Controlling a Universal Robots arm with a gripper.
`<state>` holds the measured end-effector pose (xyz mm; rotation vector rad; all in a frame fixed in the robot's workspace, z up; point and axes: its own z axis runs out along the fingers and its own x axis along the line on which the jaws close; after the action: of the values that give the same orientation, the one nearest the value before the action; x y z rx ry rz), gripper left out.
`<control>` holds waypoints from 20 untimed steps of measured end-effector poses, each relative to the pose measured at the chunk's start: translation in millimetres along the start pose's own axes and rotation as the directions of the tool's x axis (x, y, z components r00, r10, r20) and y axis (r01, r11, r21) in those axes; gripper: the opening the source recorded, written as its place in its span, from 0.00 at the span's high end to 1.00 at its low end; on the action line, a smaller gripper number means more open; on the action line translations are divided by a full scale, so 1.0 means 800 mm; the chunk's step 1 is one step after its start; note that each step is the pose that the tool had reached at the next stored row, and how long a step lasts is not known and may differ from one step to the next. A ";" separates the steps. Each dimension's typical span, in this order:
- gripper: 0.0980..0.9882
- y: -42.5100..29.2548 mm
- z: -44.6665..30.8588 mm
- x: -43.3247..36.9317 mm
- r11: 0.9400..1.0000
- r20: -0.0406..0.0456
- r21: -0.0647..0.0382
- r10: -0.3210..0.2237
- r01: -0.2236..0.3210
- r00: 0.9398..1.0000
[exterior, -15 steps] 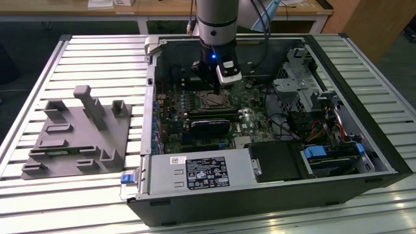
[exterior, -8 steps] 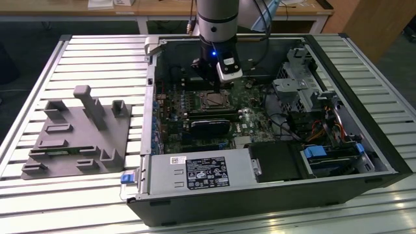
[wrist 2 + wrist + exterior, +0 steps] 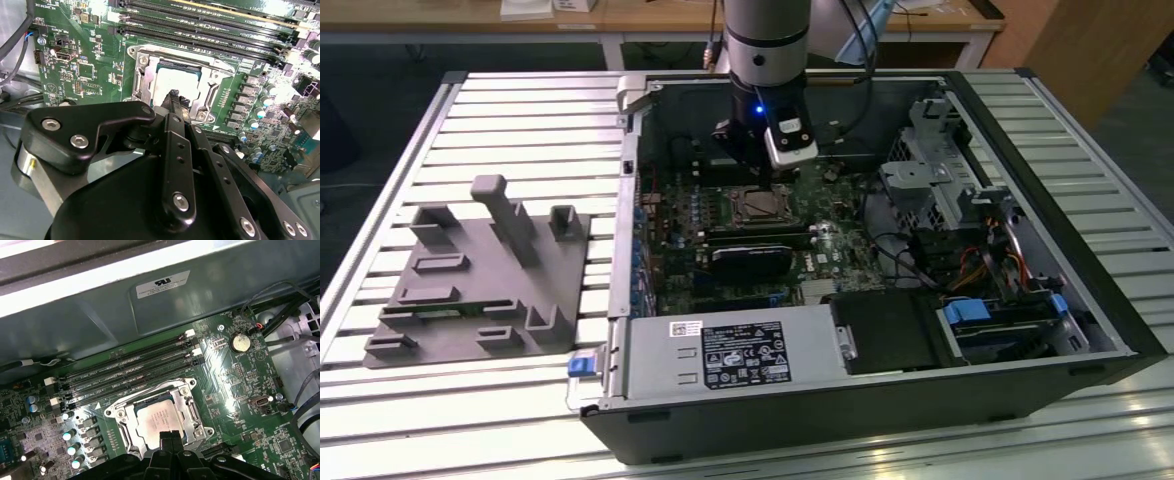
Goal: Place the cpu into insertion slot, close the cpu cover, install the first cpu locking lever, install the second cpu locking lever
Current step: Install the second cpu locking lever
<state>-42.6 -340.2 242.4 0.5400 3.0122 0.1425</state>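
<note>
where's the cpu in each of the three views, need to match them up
Exterior view: the cpu lies mid-board, just below the gripper.
Second wrist view: cpu just past the fingertips, framed by the cpu cover.
First wrist view: cpu beside the fingertips.
Shared landmark: the long black memory slots alongside.

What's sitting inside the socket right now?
The chip lies in the socket, framed by the metal cover. The end effector hides its near edge; the contacts underneath are covered.

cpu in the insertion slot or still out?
In. In both wrist views the cpu lies flat inside the insertion slot, its pale face ringed by the metal frame. The gripper sits just over its edge.
</note>
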 end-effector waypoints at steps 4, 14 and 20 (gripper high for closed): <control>0.99 0.0001 -0.0015 0.000 1.000 0.000 0.001 0.000 0.000 1.000; 0.99 -0.0052 -0.0048 -0.004 1.000 0.001 0.002 0.000 0.000 1.000; 0.99 -0.0178 -0.0057 -0.009 1.000 0.001 0.002 -0.001 0.001 1.000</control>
<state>-41.5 -356.3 245.9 0.5385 3.0122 0.1388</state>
